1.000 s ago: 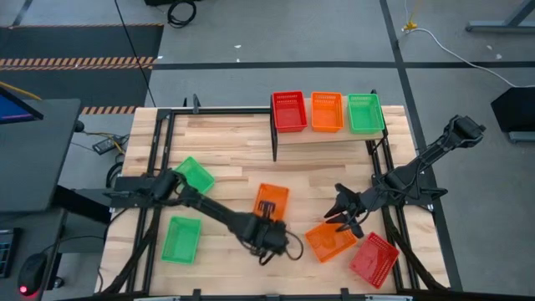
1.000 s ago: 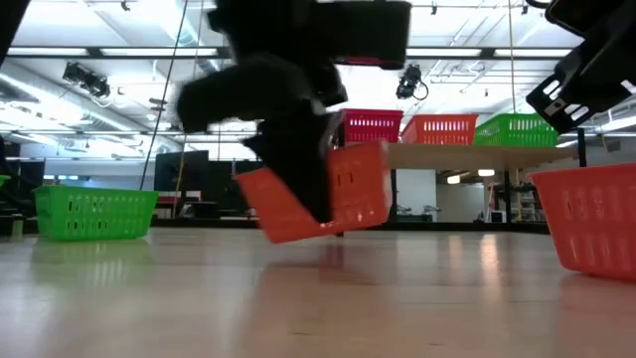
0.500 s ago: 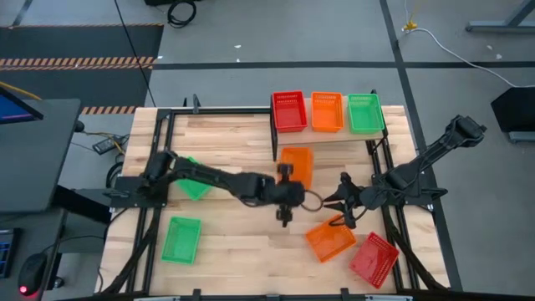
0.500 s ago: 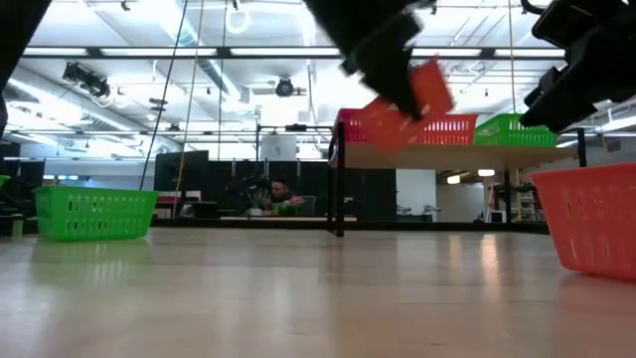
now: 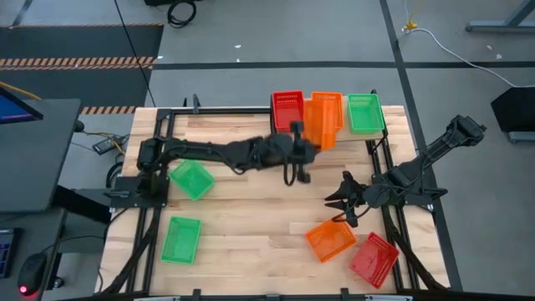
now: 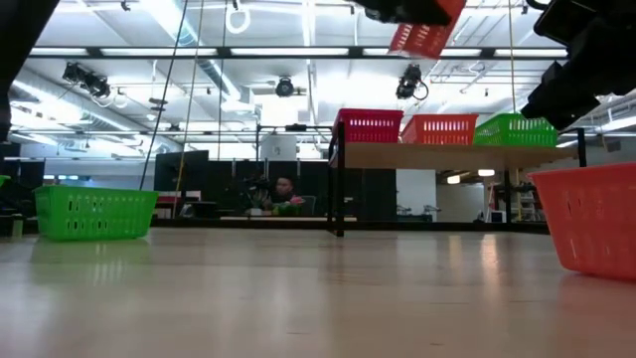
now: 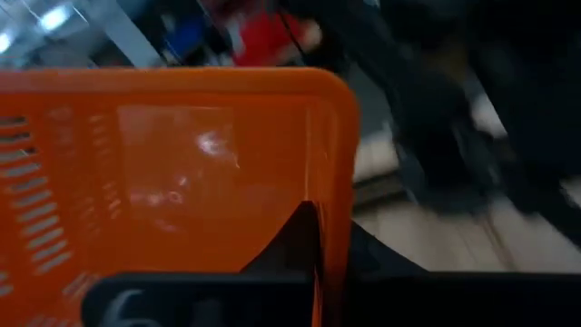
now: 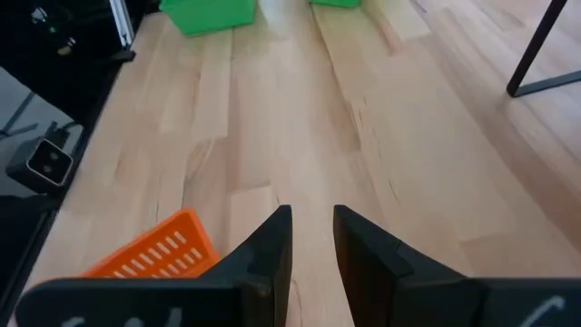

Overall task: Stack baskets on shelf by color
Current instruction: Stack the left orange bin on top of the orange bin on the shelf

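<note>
Orange plastic mesh basket, clenched in left gripper, now raised from frame centre to upper-centre wooden shelf, ready for stacking.

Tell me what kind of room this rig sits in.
Probably a robotics lab or workshop: bare concrete floor with hazard-striped tape, ceiling strip lights, and a person seated at a bench beyond the table.

Right end effector fingers narrowly apart above bare tabletop, orange basket beside, green baskets well beyond
</note>
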Tool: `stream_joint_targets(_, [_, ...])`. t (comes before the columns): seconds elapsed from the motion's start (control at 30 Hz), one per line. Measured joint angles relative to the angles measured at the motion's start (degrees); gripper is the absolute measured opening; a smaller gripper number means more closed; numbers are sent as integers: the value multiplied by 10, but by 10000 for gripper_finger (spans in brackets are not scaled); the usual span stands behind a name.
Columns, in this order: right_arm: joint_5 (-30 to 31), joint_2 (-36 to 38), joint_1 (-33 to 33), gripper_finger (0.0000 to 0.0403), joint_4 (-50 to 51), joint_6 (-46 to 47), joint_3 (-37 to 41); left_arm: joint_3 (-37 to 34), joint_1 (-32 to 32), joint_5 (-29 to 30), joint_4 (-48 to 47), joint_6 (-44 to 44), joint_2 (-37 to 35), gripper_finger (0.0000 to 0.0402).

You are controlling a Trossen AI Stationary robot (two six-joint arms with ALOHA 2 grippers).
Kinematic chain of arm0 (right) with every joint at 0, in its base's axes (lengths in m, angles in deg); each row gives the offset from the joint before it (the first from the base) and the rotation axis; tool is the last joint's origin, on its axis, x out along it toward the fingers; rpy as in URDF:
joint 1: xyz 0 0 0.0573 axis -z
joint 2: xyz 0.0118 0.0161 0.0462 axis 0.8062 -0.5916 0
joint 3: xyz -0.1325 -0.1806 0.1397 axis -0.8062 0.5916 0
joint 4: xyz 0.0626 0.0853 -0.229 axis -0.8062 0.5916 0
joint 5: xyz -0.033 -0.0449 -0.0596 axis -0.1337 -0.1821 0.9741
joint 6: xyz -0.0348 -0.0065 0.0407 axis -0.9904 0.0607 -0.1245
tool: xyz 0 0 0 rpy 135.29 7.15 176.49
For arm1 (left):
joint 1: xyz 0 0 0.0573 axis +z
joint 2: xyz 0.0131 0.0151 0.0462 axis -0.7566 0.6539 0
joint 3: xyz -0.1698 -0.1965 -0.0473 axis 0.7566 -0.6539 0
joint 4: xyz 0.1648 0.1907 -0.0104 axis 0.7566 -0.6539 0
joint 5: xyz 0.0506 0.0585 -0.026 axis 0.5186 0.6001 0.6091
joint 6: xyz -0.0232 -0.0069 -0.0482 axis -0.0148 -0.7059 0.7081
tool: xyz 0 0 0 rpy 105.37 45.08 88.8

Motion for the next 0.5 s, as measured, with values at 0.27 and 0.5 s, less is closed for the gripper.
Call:
stream_joint_targets(0.27, [-4, -10, 0, 90, -4, 14, 0, 1, 83, -129, 159, 36, 15, 8])
stream_joint_targets(0.5, [-5, -19, 0, 90, -6, 29, 0, 1, 120, -199, 211, 63, 42, 9])
